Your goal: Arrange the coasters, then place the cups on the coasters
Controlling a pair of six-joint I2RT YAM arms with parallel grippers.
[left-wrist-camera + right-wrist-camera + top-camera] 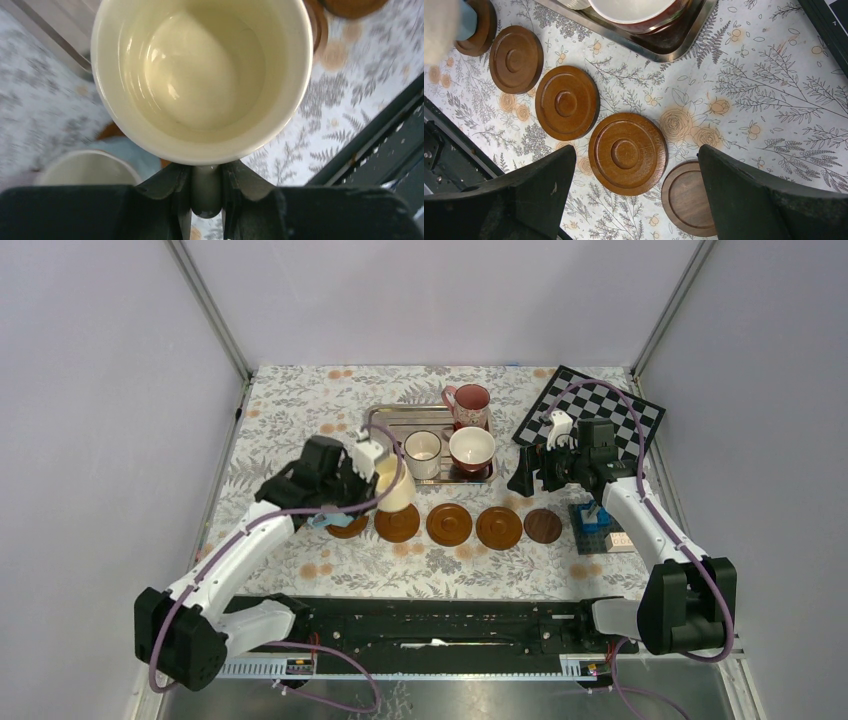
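— Nearest us, the coasters (449, 524) lie in a row, and the three on the right are bare. What's the left gripper (206, 187) doing?
— It's pinching the cream cup (200, 75) by its handle over the second coaster from the left. I can't tell whether the base has touched. The right gripper (636, 154) hangs spread wide above the row's right end, holding nothing.
— What worries you?
— The light blue cup (131, 154) sits on the neighbouring coaster, very close. A sideways drift could knock it. A cup held only by its handle may also tilt and land off centre.
— And further back?
— The tray (385, 412) holds a white cup (422, 450) and a dark red cup (471, 450), both empty. A pink cup (468, 403) stands at its far edge.
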